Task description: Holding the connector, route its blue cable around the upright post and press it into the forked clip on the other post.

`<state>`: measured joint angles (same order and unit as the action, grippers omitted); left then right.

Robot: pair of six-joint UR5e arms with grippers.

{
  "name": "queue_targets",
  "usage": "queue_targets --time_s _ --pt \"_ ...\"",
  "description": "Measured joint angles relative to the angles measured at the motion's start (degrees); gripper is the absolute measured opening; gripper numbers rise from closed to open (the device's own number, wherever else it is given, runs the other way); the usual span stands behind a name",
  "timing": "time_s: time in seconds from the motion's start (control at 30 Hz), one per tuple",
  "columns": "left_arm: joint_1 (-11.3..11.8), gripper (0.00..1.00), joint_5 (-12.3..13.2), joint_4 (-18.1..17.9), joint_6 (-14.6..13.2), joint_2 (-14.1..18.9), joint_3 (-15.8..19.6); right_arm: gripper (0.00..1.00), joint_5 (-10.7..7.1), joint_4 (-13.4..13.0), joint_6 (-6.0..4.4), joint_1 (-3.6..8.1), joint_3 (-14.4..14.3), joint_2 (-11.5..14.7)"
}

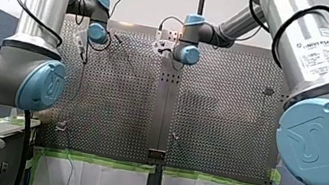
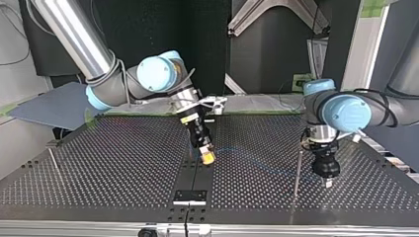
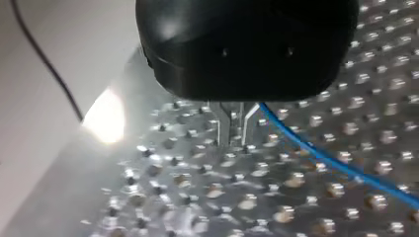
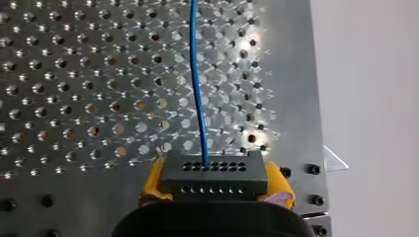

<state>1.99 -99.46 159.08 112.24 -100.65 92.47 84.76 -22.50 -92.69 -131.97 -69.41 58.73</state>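
In the right wrist view my right gripper (image 4: 217, 190) has its yellow pads (image 4: 153, 182) shut on a dark grey connector (image 4: 213, 175). A blue cable (image 4: 196, 84) runs from the connector away over the perforated table. In the top view the right gripper (image 2: 208, 157) hangs over the table's middle, and the cable (image 2: 257, 160) trails faintly toward a thin upright post (image 2: 298, 173). My left gripper (image 2: 327, 181), black, stands just beyond that post, close to the table. In the left wrist view its metal fingers (image 3: 223, 126) stand a narrow gap apart with nothing between them. The cable (image 3: 326, 160) passes beside them.
Another thin post (image 2: 53, 160) stands at the top view's left; I cannot make out its tip. A small black plate (image 2: 190, 196) sits at the table's near edge in the middle of that view, with a dark wire leading from it. Green tape (image 1: 100, 160) borders the table.
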Motion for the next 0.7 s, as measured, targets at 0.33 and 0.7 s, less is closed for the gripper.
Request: queue_targets --time_s 0.33,0.7 --pt "-0.6 0.14 0.0 -1.9 0.7 -0.2 2.2 0.01 0.30 1.1 0.60 0.16 -0.1 -1.6" --pt "-2.5 0.20 0.0 -1.8 0.2 -3.1 4.0 0.01 0.63 3.0 1.11 -0.34 -0.1 -5.1"
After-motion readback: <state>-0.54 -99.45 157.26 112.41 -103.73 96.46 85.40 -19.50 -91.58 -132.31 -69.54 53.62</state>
